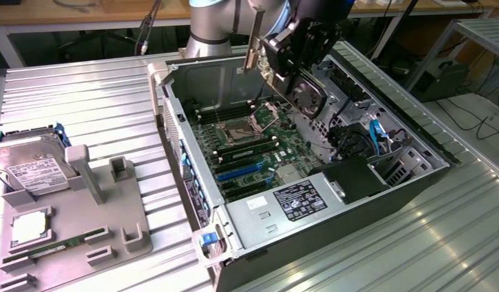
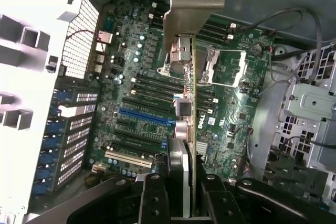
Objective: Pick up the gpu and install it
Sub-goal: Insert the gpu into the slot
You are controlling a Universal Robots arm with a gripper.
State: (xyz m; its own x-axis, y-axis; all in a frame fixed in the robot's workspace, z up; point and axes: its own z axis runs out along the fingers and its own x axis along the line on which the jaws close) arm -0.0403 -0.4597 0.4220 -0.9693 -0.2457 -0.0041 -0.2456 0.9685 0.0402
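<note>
1. Graphics card (image 1: 307, 95) (image 2: 185, 107): green board with a round fan and a silver bracket (image 1: 251, 58) (image 2: 190, 9) at one end. It is carried in the air above the open computer case (image 1: 331, 243) (image 2: 79, 40) and touches nothing inside.
2. Jaws: closed narrow on the card near its fan, holding it edge-down; the bracket end reaches away from them.
3. Computer case: lies open on the ribbed bench (image 1: 87, 103), with the motherboard (image 1: 249, 146) (image 2: 131, 77) facing up and the blue slot (image 1: 237, 172) (image 2: 144, 116) unfilled.
4. Position: the card hangs over the processor socket (image 1: 235, 129) (image 2: 227, 66) end of the board. The blue slot lies apart from it, toward the case's near end in the exterior view.
5. Alignment, as a judgement: seen edge-on from the wrist, the card's long axis crosses the line of the slot rather than running along it.
6. Tray (image 1: 87, 213): at the exterior view's left, holding a hard drive (image 1: 30, 167) and a memory stick (image 1: 50, 248), well apart from the jaws.
</note>
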